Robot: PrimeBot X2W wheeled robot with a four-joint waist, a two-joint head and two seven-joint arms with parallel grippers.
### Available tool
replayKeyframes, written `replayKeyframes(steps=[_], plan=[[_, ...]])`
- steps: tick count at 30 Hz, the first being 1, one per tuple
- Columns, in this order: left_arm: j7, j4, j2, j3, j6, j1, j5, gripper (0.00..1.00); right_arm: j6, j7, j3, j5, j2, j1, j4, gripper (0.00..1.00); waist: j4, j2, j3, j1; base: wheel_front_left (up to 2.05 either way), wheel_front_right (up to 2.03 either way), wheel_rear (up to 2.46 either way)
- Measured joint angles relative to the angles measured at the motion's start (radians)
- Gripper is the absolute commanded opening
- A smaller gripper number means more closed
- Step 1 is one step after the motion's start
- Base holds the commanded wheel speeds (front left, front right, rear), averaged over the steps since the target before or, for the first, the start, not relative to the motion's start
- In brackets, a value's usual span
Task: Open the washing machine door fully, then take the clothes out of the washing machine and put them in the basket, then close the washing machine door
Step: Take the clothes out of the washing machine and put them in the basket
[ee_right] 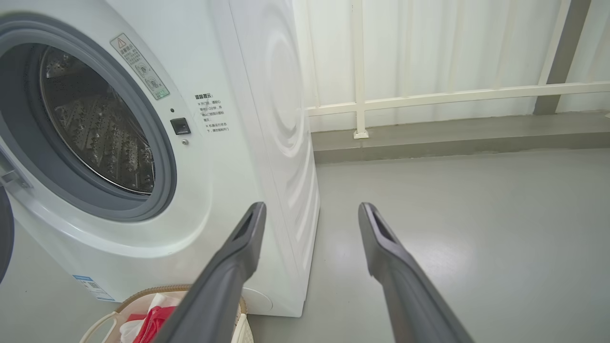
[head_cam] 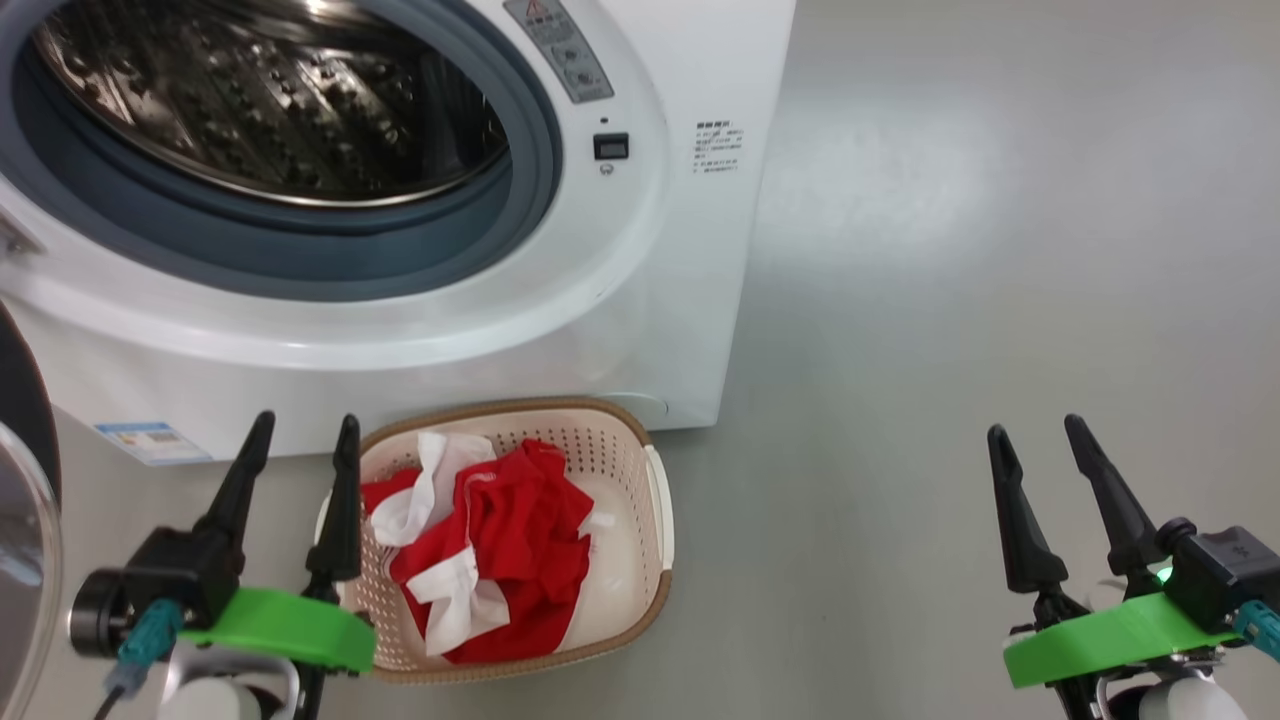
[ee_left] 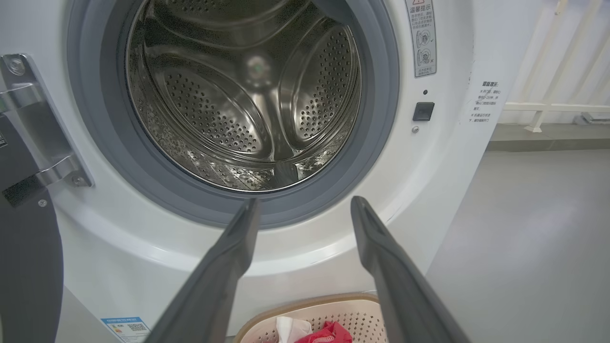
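The clothes point(head_cam: 520, 520), red with white panels, are seen heaped in the basket point(head_cam: 610, 450), mostly towards its left side. The basket is set on the grey floor point(head_cam: 950, 300), just in front of the washing machine point(head_cam: 660, 300), below the lower right of its opening. The washing machine door point(head_cam: 20, 410) is swung open; its black rim and part of its glass are seen at the far left edge of the head view, and its metal hinge point(ee_left: 38, 128) is seen in the left wrist view. Inside the grey rubber ring point(ee_left: 95, 143), the steel drum point(ee_left: 248, 95) is shown bare, with no garment visible in the part that can be seen. A blue label point(head_cam: 150, 440) is stuck low on the machine's front.

The left gripper point(head_cam: 306, 420) is held just left of the basket, its fingers spread apart and nothing between them; one finger overlaps the basket's left rim in the head view. The right gripper point(head_cam: 1034, 425) is held well apart to the right, over bare floor, its fingers likewise spread and empty.
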Motion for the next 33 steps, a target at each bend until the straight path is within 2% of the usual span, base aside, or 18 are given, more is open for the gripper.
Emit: replayKeyframes(steps=[19,33], plan=[[0.0,-0.188,-0.02,0.032,0.0,0.225,0.013,1.0,0.0,0.0,-0.039,0.007,-0.002,0.099,-0.008,1.0,0.008,0.0,-0.087,0.0,0.0,0.0,0.0],[0.0,-0.213,-0.031,0.044,0.0,0.265,0.012,1.0,0.0,0.0,-0.052,0.007,0.0,0.119,-0.012,1.0,0.017,0.0,-0.094,0.0,0.0,0.0,0.0]])
